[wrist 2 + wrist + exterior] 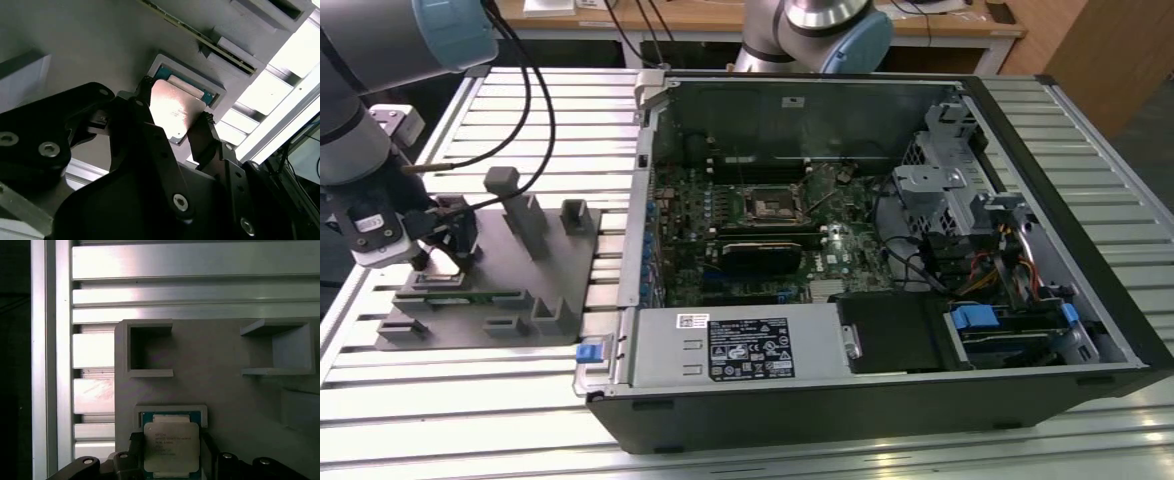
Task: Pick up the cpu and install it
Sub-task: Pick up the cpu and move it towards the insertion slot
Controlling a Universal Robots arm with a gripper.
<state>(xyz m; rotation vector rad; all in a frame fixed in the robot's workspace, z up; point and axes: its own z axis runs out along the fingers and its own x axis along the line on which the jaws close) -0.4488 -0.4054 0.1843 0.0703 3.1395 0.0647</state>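
Observation:
The cpu (175, 111) is a small square chip with a silvery top. In both wrist views it sits between my gripper's (175, 100) black fingers, lying in its pocket (212, 92) in the grey tray (520, 290). The fingertips (145, 84) are at two opposite edges of the chip, but the gripper is not yet shut on it. In the first wrist view the cpu (171, 446) lies within the pocket's frame (170, 410), with the gripper (170, 452) around it. The gripper (434, 262) hangs over the tray's far corner at the exterior view's left. The motherboard socket (770, 205) lies open inside the computer case (881, 380).
Grey upright posts (520, 215) and empty holders (145, 347) stand on the tray close to the gripper. A green memory stick (467, 296) lies in the tray. The slatted aluminium table (454, 400) runs around the tray and case. Cables (520, 110) hang from the arm.

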